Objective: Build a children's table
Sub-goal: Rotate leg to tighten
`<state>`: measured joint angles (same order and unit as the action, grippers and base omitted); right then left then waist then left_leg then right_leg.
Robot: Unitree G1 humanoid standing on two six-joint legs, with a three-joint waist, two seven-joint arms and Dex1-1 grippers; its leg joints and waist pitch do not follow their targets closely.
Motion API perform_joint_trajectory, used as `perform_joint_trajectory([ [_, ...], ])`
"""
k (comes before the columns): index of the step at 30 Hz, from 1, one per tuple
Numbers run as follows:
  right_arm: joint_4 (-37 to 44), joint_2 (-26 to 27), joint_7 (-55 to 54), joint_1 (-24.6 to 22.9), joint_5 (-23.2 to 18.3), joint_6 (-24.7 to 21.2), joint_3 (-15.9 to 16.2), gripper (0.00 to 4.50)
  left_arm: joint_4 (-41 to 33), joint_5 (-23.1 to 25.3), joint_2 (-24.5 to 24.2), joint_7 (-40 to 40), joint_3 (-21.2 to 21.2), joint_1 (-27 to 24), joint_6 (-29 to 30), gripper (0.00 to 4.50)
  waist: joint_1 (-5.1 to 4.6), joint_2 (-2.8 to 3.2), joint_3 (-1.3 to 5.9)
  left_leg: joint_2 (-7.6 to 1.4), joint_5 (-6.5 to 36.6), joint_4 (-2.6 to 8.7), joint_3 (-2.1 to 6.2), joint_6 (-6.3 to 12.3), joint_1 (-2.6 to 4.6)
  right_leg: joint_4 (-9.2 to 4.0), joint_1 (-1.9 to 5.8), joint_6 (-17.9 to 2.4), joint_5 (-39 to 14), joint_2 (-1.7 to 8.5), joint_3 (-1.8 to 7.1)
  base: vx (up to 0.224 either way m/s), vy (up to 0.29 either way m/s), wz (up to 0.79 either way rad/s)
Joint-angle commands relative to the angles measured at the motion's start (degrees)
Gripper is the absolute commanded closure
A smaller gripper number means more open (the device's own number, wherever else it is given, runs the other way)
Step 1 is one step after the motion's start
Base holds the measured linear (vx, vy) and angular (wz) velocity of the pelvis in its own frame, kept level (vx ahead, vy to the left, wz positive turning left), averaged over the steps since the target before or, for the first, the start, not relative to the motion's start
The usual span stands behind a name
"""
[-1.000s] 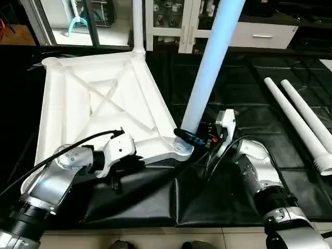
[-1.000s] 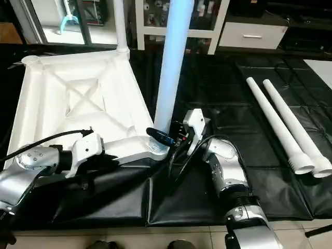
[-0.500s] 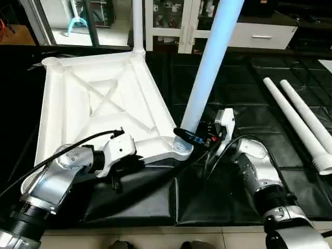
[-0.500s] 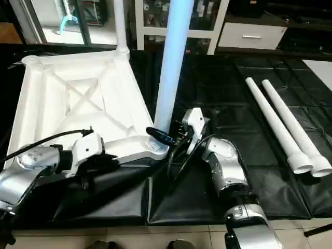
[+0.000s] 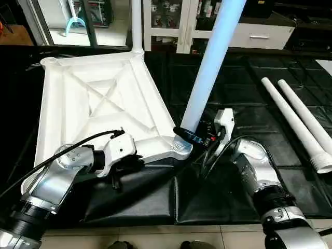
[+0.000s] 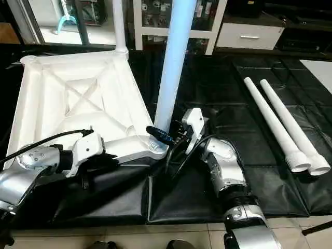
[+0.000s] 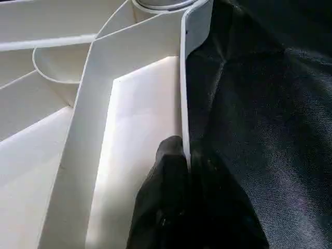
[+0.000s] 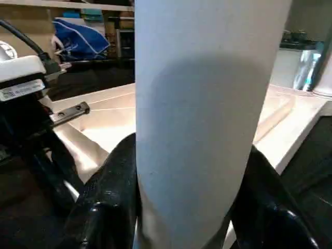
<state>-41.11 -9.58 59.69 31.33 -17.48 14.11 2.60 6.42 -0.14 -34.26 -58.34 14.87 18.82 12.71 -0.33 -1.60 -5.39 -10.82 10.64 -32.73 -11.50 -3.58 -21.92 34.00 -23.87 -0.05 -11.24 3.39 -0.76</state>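
top [image 5: 98, 104] left on mat [image 5: 233, 104]; leg [image 5: 207, 67] in its near-right socket [image 5: 182, 147]; two legs [image 5: 301, 122] lying far right

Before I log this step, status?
Left gripper shut on top's rim. Right gripper shut on upright leg at near socket. Two legs loose on mat. Nothing in the way.

Count, this moment:
- Table top [image 5: 98, 98]: 1, white, ribbed underside up, on black mat.
- Legs: 4 total. 2 standing in corner sockets: far leg [image 5: 137, 26], near leg [image 5: 207, 67]. 2 lying loose at right, side by side: loose leg A [image 5: 290, 122], loose leg B [image 5: 311, 120].
- Corner sockets without a leg, visible: 1, far-left socket [image 5: 49, 61].
- Grippers: 2. Left gripper [image 7: 179, 171], right gripper [image 5: 191, 138].
- Black mat [image 5: 238, 83]: several joined panels; number not countable.
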Motion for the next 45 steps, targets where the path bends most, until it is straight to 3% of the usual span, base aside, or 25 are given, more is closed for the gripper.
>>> perform_joint_trajectory([
  [1,-5.71,-0.61,-6.94,-3.01,5.31,-2.79,0.50,2.65,0.49,0.90,1.47,0.87,2.12,-0.33,0.41,4.50,-0.75,0.42,1.70,-2.79,28.67,5.08,2.11,-1.45,2.12,-6.60,-0.85,-5.62,-36.95,3.99,2.26,0.000,0.000,0.00],
  [10,-8.29,2.24,-29.55,-4.18,10.48,-3.34,-0.96,2.65,-0.99,4.22,9.11,10.00,3.79,2.82,8.54,4.50,-2.00,0.47,1.17,-2.22,33.74,4.96,2.98,-2.07,2.87,-8.53,-1.28,-1.48,-45.94,4.07,0.77,0.000,0.000,0.00],
  [14,-11.16,3.14,-41.79,-3.26,12.63,-5.40,-1.84,2.66,-2.87,5.72,14.59,14.48,5.08,5.15,14.53,4.50,-2.59,1.17,0.77,-2.11,39.57,5.68,3.38,-2.89,3.39,-8.85,-0.93,-1.32,-42.34,3.28,-1.09,0.000,0.000,0.00],
  [15,-12.26,3.59,-46.67,-2.59,13.60,-6.28,-2.15,2.66,-3.10,7.36,17.98,18.00,5.55,6.56,18.02,4.50,-2.76,1.60,0.36,-2.30,42.61,6.21,3.31,-2.89,3.85,-9.20,-0.91,-1.28,-40.80,2.84,-2.37,0.000,0.000,0.00],
  [16,-12.39,3.64,-47.10,-2.51,13.69,-6.36,-2.17,2.66,-3.13,7.57,18.40,18.46,5.60,6.73,18.49,4.50,-2.92,1.84,0.33,-2.57,44.55,7.02,3.04,-2.93,3.84,-8.87,0.00,-1.58,-37.51,2.56,-3.56,0.000,0.000,0.00],
  [17,-12.90,4.12,-49.28,-2.17,13.53,-6.81,-2.72,2.66,-3.06,8.31,20.41,20.46,5.80,7.51,20.00,4.50,-2.70,2.22,0.12,-2.92,46.10,8.04,2.85,-3.11,3.53,-8.25,0.60,-1.95,-35.54,2.20,-4.35,0.000,0.000,0.00],
  [18,-13.10,4.51,-51.38,-1.96,13.49,-7.09,-3.09,2.66,-3.06,8.81,21.85,21.89,5.98,8.05,21.18,4.50,-2.64,2.33,-0.03,-3.46,47.38,9.63,2.37,-3.36,2.32,-6.31,1.96,-2.62,-31.84,1.66,-4.80,-0.076,0.005,0.08],
  [19,-13.36,4.76,-53.12,-1.72,13.86,-6.86,-3.09,2.66,-2.86,9.50,23.38,23.53,6.24,8.66,22.33,4.50,1.50,2.49,0.58,-5.48,47.33,14.43,-1.27,-2.94,-1.14,4.14,5.53,-3.97,-15.12,1.63,-2.84,-0.045,-0.072,0.24],
  [20,-13.64,5.31,-55.77,-1.51,14.15,-6.54,-3.33,2.66,-2.35,10.18,25.05,25.30,6.48,9.38,23.29,4.50,1.46,1.04,0.50,-4.47,42.91,13.15,-2.51,-3.10,1.01,2.48,2.91,-3.31,-20.72,1.98,-0.97,-0.045,-0.072,0.24],
  [21,-13.73,5.56,-56.72,-1.41,14.34,-6.42,-3.28,2.66,-2.07,10.58,25.64,26.08,6.67,9.72,23.71,4.50,0.73,-2.93,0.62,-0.48,25.09,-3.07,-0.97,-0.90,8.46,-11.57,-6.58,0.93,-57.27,7.84,1.50,0.056,-0.119,0.24],
  [22,-13.91,6.38,-59.28,-1.20,14.68,-6.03,-3.32,2.66,-1.06,11.61,26.94,27.85,7.23,10.62,24.50,4.50,0.05,-1.43,0.35,-0.44,9.26,-3.41,3.62,2.44,1.75,-10.31,-0.16,-1.66,-61.96,11.79,5.57,0.146,-0.045,-0.29],
  [23,-13.91,6.38,-59.28,-1.20,14.68,-6.03,-3.32,2.66,-1.06,11.61,26.94,27.85,7.23,10.62,24.50,4.50,0.46,-0.90,0.34,-0.65,8.15,-1.20,4.65,1.19,-0.84,-7.97,2.59,-1.82,-57.12,10.73,3.99,0.146,-0.045,-0.29],
  [24,-13.89,6.54,-59.66,-1.20,14.68,-5.90,-3.36,2.66,-0.82,11.74,27.00,27.94,7.35,10.75,24.49,4.50,0.61,-0.16,1.60,-1.99,10.48,3.70,3.96,-1.71,0.43,-4.74,1.79,-3.31,-32.05,4.60,0.83,0.099,0.030,-0.22],
  [25,-14.07,7.43,-60.18,-0.98,13.77,-5.24,-3.66,2.66,-0.52,12.17,26.52,27.74,7.40,10.84,24.04,4.50,-0.48,0.87,2.40,-2.36,16.34,3.73,3.10,-3.39,3.25,-3.18,0.10,-6.83,-13.44,2.21,0.51,-0.035,0.014,0.23],
  [26,-14.07,7.43,-60.18,-0.98,13.77,-5.24,-3.66,2.66,-0.52,12.17,26.52,27.74,7.40,10.84,24.04,4.50,-0.55,1.21,2.22,-2.39,18.37,4.12,2.76,-3.67,3.27,-3.01,0.19,-8.88,-8.46,2.09,0.63,-0.035,0.014,0.23],
  [27,-14.09,7.83,-60.03,-0.85,13.41,-4.86,-3.82,2.66,-0.70,12.29,26.11,27.51,7.30,10.70,24.26,4.50,-1.31,1.10,1.82,-2.09,23.94,4.75,2.47,-2.49,2.24,-3.57,1.00,-9.73,-11.48,2.15,0.54,0.000,0.000,0.00],
  [28,-14.01,8.09,-59.61,-0.76,13.14,-4.56,-3.91,2.66,-0.89,12.45,25.46,27.08,7.39,10.53,24.04,4.50,-1.53,0.83,1.64,-1.99,27.07,4.79,2.30,-2.12,2.32,-4.19,0.71,-9.13,-16.15,2.21,0.57,0.000,0.000,0.00],
  [29,-13.94,8.24,-59.38,-0.72,13.09,-4.41,-3.98,2.66,-1.08,12.47,25.03,26.92,7.54,10.45,24.07,4.50,-1.97,0.63,1.19,-1.46,33.34,4.40,2.28,-2.27,3.11,-5.68,-0.65,-6.88,-27.07,2.44,0.70,0.000,0.000,0.00],
  [30,-13.86,8.33,-59.15,-0.69,12.87,-4.32,-4.16,2.66,-1.19,12.45,24.67,26.75,7.52,10.29,24.14,4.50,-2.11,0.53,1.37,-1.28,34.43,4.18,2.43,-2.29,3.30,-6.00,-0.83,-5.61,-30.42,2.57,0.74,0.000,0.000,0.00],
  [31,-13.89,8.46,-58.07,-0.43,12.49,-3.44,-4.45,2.66,-1.39,12.54,23.37,26.15,7.37,9.72,24.12,4.50,-2.16,0.57,1.57,-1.24,33.31,4.49,2.85,-2.05,2.46,-6.32,-0.44,-3.35,-33.22,3.03,1.04,0.000,0.000,0.00],
  [33,-13.97,8.44,-57.05,-0.20,12.32,-2.77,-4.51,2.66,-1.32,12.61,22.67,25.91,7.14,9.42,24.09,4.50,-2.16,0.53,1.96,-1.40,29.85,4.80,2.81,-1.67,1.91,-6.18,0.04,-3.39,-29.76,3.20,1.28,0.000,0.000,0.00],
  [35,-13.54,8.50,-55.66,-0.01,11.53,-2.41,-4.84,2.66,-1.23,12.40,21.60,25.63,7.01,9.07,23.93,4.50,-2.00,0.54,2.57,-1.75,21.69,4.90,2.32,-0.77,1.01,-5.11,0.97,-6.25,-16.99,2.94,1.53,0.000,0.000,0.00],
  [36,-13.48,8.43,-55.33,0.07,11.54,-2.25,-4.80,2.66,-1.17,12.38,21.23,25.52,7.03,9.01,23.75,4.50,-2.07,0.51,2.54,-1.78,20.62,4.77,2.06,-0.40,1.07,-5.04,0.88,-7.05,-15.07,2.82,1.52,0.000,0.000,0.00],
  [40,-13.58,8.33,-53.86,0.47,11.14,-2.09,-4.96,2.66,-0.90,12.08,20.37,25.10,7.00,8.98,23.24,4.50,-2.47,0.50,2.42,-1.70,23.13,4.71,1.97,-0.53,0.93,-5.46,0.70,-7.43,-21.06,3.03,1.56,0.000,0.000,0.00],
  [45,-14.55,7.98,-52.24,1.18,11.28,-1.50,-5.24,2.66,-0.83,11.81,19.50,24.63,7.19,8.97,22.86,4.50,-2.67,0.71,2.44,-1.86,21.55,4.72,1.84,-0.98,0.76,-5.28,0.84,-8.38,-18.76,2.95,1.64,0.000,0.000,0.00],
])
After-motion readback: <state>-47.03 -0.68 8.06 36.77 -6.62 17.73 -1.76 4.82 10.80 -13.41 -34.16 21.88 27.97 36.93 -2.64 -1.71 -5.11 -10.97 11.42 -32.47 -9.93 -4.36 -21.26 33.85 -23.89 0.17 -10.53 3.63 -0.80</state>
